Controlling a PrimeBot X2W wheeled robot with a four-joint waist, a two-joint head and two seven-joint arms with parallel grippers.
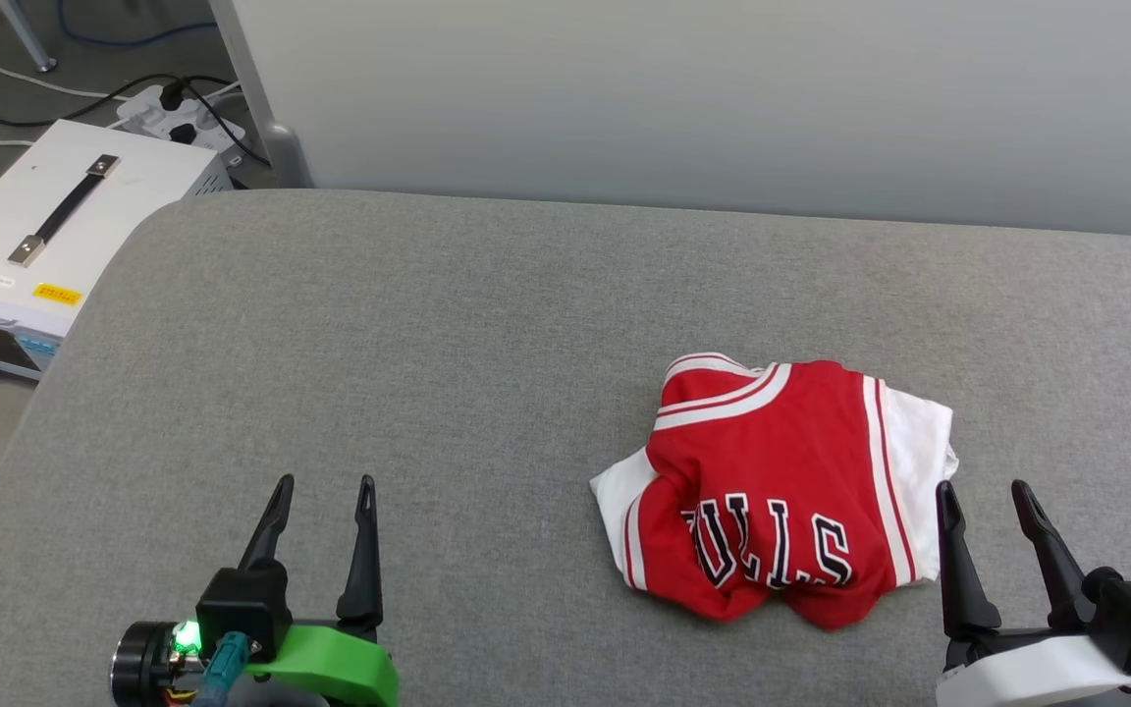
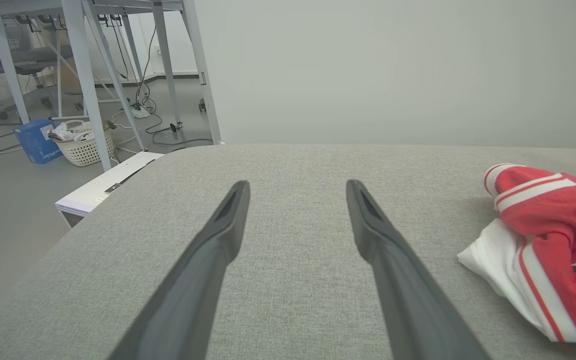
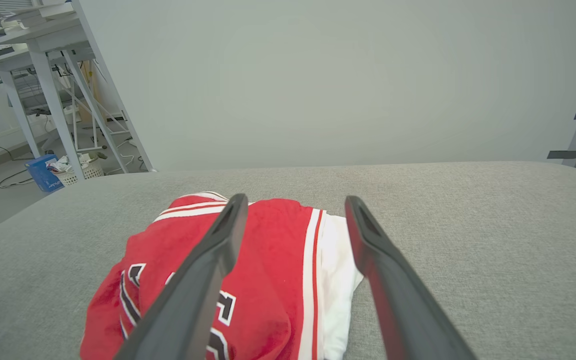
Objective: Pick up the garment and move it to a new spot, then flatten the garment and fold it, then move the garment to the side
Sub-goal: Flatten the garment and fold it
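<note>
Crumpled Bulls jersey (image 1: 772, 481) sits lower right on grey counter (image 1: 428, 344); left gripper (image 1: 326, 481) and right gripper (image 1: 982, 486) jaws apart, empty, so I'd drop right onto a raised fold, pinch deep, lift clear.

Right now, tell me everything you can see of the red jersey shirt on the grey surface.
The garment is a red jersey-style shirt of soft-looking knit, with white sleeves, red-and-white striped trim and black, white-outlined letters, partly hidden in folds and upright in the head view. It lies crumpled in a loose heap, not flattened or folded, on the grey fabric surface, toward the robot's right. The open right gripper stands beside its white edge; it is not touching.
</note>
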